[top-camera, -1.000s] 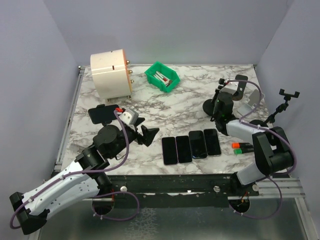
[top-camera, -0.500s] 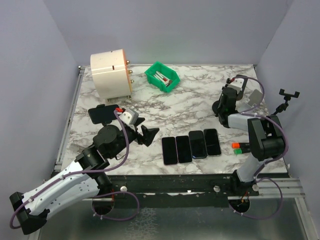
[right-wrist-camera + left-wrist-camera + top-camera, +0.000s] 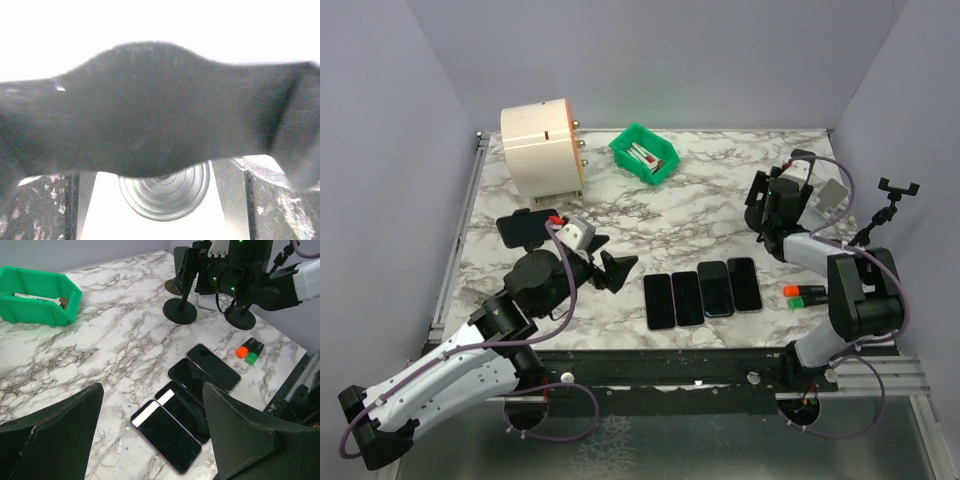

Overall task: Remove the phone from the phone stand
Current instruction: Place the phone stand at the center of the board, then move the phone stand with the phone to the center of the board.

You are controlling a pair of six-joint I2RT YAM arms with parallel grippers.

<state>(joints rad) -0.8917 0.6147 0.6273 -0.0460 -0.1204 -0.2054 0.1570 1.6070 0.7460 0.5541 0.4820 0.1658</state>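
Observation:
A black phone (image 3: 525,229) sits crosswise in a clamp-type phone stand at the table's left. My left gripper (image 3: 611,270) (image 3: 152,395) hovers to its right, open and empty, pointing at a row of several dark phones (image 3: 701,292) (image 3: 185,410) lying flat. My right gripper (image 3: 771,196) is at the far right, between a black round-based stand (image 3: 740,216) (image 3: 179,316) and a silver plate-like stand (image 3: 831,194). Its jaws stand apart with nothing in them. In the right wrist view a dark blurred bar (image 3: 150,110) fills the frame above a ringed disc (image 3: 167,195).
A cream cylinder-shaped device (image 3: 541,148) and a green bin (image 3: 644,153) (image 3: 37,295) stand at the back. An orange and a green cap (image 3: 804,294) (image 3: 249,351) lie near the right front. A gooseneck clamp stand (image 3: 896,188) rises at the right edge, its base (image 3: 240,320) beside the black stand.
My right gripper has moved away from the black stand toward the silver one, and its jaws have opened. The left arm and the phones have not moved.

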